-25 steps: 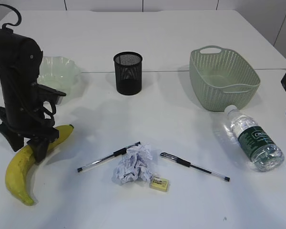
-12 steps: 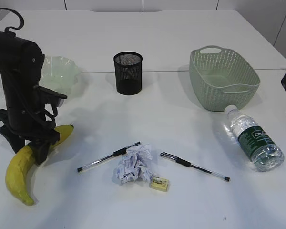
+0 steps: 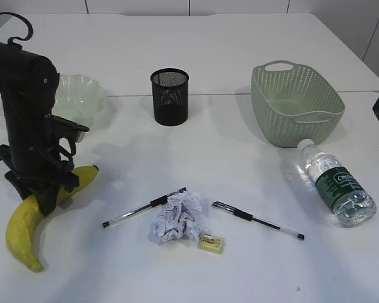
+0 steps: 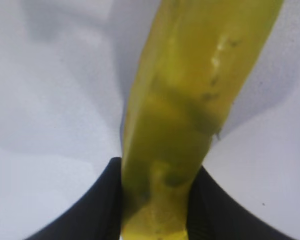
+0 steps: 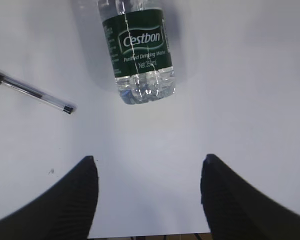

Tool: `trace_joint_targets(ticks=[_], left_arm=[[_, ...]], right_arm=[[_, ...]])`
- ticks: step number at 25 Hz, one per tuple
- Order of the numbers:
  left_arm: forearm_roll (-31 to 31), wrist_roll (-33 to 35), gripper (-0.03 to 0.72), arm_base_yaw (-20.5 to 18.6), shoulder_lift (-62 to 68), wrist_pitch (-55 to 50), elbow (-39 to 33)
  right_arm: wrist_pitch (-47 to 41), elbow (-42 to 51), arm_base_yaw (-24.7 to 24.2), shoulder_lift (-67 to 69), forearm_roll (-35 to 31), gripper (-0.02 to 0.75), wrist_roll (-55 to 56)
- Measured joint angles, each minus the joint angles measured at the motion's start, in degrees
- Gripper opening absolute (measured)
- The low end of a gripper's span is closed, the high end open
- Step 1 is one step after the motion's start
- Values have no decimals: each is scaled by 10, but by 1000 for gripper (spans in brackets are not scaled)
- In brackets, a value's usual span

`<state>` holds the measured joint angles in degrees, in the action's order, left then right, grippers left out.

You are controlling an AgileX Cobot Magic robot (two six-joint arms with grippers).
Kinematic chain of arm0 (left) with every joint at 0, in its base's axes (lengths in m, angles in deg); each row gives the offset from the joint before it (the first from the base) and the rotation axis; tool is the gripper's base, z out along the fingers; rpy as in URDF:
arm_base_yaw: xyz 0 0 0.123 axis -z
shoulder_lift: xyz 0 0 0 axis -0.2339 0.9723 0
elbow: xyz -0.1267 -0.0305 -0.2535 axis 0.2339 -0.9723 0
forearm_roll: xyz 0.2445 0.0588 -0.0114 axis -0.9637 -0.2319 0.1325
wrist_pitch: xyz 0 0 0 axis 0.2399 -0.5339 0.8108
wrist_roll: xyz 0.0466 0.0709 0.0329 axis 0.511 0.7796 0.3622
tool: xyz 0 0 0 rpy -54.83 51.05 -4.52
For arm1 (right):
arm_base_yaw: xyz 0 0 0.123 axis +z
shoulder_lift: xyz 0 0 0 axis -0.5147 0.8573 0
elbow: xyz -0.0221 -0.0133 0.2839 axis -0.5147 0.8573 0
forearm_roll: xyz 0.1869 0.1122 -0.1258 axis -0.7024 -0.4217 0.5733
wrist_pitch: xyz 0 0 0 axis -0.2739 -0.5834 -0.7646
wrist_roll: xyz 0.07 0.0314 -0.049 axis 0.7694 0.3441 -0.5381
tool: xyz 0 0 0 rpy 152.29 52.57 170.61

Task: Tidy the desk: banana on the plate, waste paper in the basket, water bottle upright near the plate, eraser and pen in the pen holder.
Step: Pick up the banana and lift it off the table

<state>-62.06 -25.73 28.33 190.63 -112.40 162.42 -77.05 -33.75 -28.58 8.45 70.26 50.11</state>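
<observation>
Fingers (image 4: pixel 102 200) of the left gripper (image 4: pixel 157 200) are pinching the banana (image 3: pixel 22 230) mid-length at the desk's (image 3: pixel 240 265) left front. Its long axis is running diagonally, one tip pointing toward the plate (image 3: pixel 82 95), the other toward the camera. Right gripper (image 5: pixel 147 195) is sitting open, empty, just short of the toppled water bottle (image 5: pixel 140 50).

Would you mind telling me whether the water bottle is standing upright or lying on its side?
Lying on its side: the water bottle rests lengthwise on the desk.
</observation>
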Motion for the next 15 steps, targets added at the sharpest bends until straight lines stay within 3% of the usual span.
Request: trace_joint_targets(ticks=[4,9,15], left_arm=[[-6,0,208,0,1,-11,7],[2,0,207,0,1,-69,80],[86,0,206,0,2,-76,175]], right_arm=[[0,0,0,0,6,484,0],[0,0,0,0,19,483,-2],[0,0,0,0,26,483,-16]])
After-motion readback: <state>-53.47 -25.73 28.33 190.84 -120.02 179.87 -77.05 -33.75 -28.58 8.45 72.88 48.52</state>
